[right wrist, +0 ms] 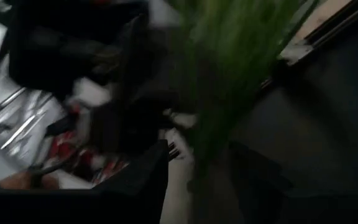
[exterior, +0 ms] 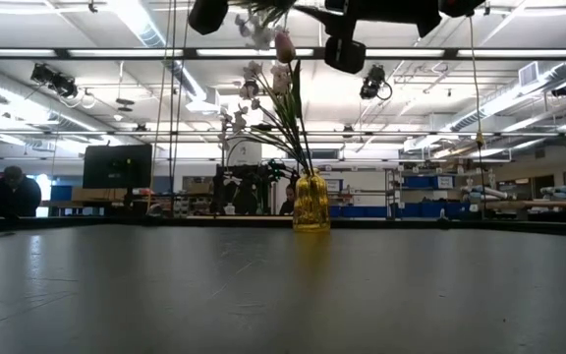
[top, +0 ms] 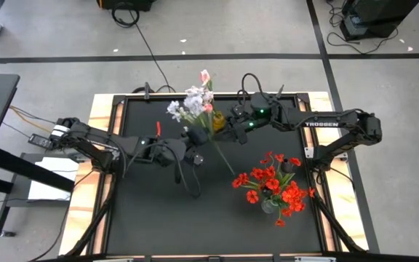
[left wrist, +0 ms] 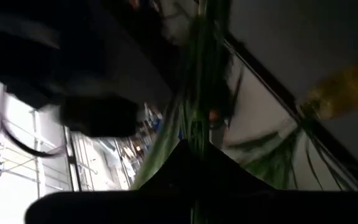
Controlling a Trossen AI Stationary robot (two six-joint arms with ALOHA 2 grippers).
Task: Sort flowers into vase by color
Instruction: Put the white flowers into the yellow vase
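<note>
The left gripper (top: 193, 138) hangs above the middle of the dark surface (top: 158, 211), right beside the bunch of stems. Its wrist view shows a green stem (left wrist: 194, 127) running down to the point where its jaws meet, so they look closed on that stem, though the blur leaves some doubt.

Just to the right stands the yellow vase (exterior: 311, 202) near the far edge, holding white sprays (top: 182, 105) and pink tulip buds (top: 206, 91) that lean away from it.

The right gripper (top: 233, 125) sits close to the vase's other side, and its wrist view shows the jaws apart, with the green stems between and beyond them.

Farther right and nearer, the red blossoms (top: 271, 183) fill a second vase (top: 269, 207), well apart from the first.

The risk I see lies in the crowding: both grippers work against one light, top-heavy vase. A sideways pull on the held stem could tip it or drag its neighbours out, and the two arms could knock each other.
</note>
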